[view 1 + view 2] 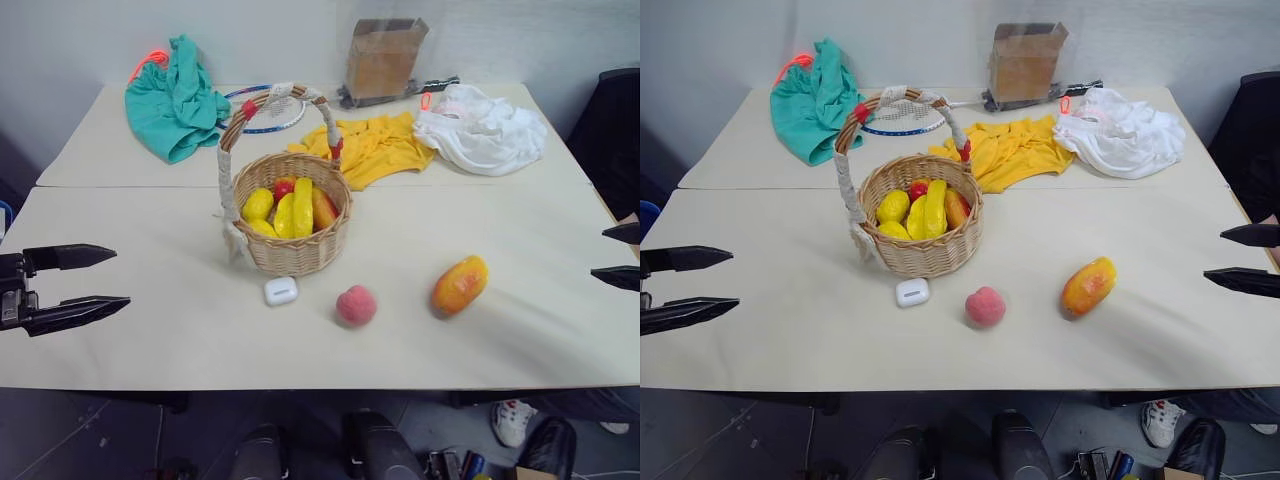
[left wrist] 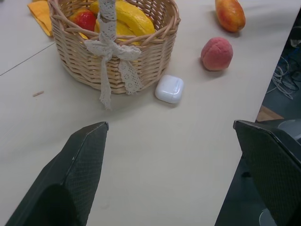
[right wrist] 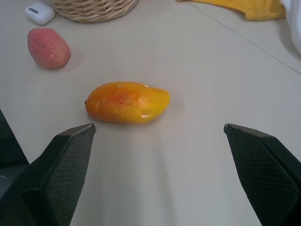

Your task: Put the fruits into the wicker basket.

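Both our grippers, left (image 1: 112, 279) and right (image 1: 1212, 255), hang spread wide and empty at the table's sides. The peach (image 1: 356, 305) and mango (image 1: 459, 285) lie in front of the basket (image 1: 296, 250) (already holding other fruit). We should probably take the mango with the right, gripping across its narrow middle, and lift clear of the rim and handle.

The picture's edge cuts off the right tool (image 1: 615, 256) behind its fingertips.
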Robot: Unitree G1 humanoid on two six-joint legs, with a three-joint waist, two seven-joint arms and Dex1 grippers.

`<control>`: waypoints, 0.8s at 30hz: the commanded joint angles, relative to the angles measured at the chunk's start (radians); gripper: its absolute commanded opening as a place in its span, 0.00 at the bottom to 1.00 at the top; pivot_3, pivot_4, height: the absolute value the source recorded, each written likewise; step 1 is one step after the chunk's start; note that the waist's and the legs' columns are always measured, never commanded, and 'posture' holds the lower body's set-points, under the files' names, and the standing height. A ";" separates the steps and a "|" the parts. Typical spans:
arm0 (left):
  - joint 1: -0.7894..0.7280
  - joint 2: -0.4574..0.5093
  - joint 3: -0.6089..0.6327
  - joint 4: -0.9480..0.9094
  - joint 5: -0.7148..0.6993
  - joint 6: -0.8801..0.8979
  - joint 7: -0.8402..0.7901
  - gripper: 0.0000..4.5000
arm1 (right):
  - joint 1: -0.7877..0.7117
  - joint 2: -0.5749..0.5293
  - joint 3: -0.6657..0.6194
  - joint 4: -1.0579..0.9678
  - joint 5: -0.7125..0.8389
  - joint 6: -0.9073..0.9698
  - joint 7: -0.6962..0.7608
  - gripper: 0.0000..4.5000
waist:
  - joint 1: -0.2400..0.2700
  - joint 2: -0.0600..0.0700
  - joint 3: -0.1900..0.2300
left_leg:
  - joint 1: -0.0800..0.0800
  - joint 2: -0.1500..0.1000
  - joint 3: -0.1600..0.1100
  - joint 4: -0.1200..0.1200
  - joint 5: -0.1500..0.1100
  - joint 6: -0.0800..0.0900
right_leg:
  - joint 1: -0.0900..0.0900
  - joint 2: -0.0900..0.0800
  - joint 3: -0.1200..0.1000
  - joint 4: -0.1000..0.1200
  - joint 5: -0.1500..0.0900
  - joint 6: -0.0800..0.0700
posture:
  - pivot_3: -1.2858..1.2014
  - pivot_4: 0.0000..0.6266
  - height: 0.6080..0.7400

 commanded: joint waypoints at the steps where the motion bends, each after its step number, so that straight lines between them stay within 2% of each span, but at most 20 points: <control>1: -0.042 -0.005 -0.027 -0.048 -0.034 0.003 0.028 1.00 | -0.008 0.002 -0.020 -0.090 0.025 0.037 -0.002 1.00 | 0.001 0.000 0.000 | 0.000 0.000 0.000 0.000 0.000 0.000 | 0.000 0.000 0.000 0.000 0.000 0.000 | 0.52 0.24 1.00; 5: -0.046 -0.025 -0.097 -0.152 -0.062 0.003 0.037 1.00 | 0.054 0.005 -0.052 -0.288 0.102 0.156 0.018 1.00 | 0.003 0.000 0.000 | -0.001 0.001 0.000 0.000 0.000 0.000 | -0.001 0.000 0.000 0.000 0.000 0.000 | 0.52 0.24 1.00; 7: -0.052 -0.049 -0.209 -0.186 0.028 -0.093 0.069 1.00 | 0.080 0.027 -0.064 -0.418 0.139 0.184 -0.007 1.00 | 0.004 0.000 0.000 | -0.001 0.000 0.000 0.000 0.000 0.000 | -0.001 0.000 0.000 0.000 0.000 0.000 | 0.52 0.24 1.00; 11: -0.182 -0.132 -0.478 -0.134 0.184 -0.201 0.159 1.00 | 0.066 0.086 -0.046 -0.633 0.242 0.255 -0.082 1.00 | 0.007 0.000 0.000 | 0.000 0.000 -0.001 -0.001 0.001 -0.001 | 0.000 0.001 0.000 0.001 0.001 0.001 | 0.52 0.24 1.00; 15: -0.279 -0.215 -0.659 -0.066 0.281 -0.255 0.185 1.00 | 0.042 0.135 -0.023 -0.784 0.335 0.316 -0.162 1.00 | 0.009 -0.002 0.000 | -0.001 0.000 -0.001 0.000 0.002 0.000 | 0.001 0.002 0.001 0.000 0.001 0.002 | 0.52 0.24 1.00; 20: -0.410 -0.324 -0.785 0.051 0.352 -0.264 0.229 1.00 | 0.041 0.159 -0.030 -0.864 0.388 0.363 -0.246 1.00 | 0.022 -0.003 0.000 | -0.006 0.000 -0.001 0.002 0.001 0.000 | -0.003 0.002 0.001 -0.001 0.002 0.003 | 0.52 0.24 1.00; 24: -0.451 -0.401 -0.855 0.108 0.408 -0.279 0.268 1.00 | 0.083 0.159 -0.086 -0.896 0.419 0.391 -0.275 1.00 | 0.031 -0.005 0.000 | -0.006 0.000 -0.001 0.003 0.001 0.001 | -0.002 0.002 0.001 -0.002 0.002 0.004 | 0.52 0.24 1.00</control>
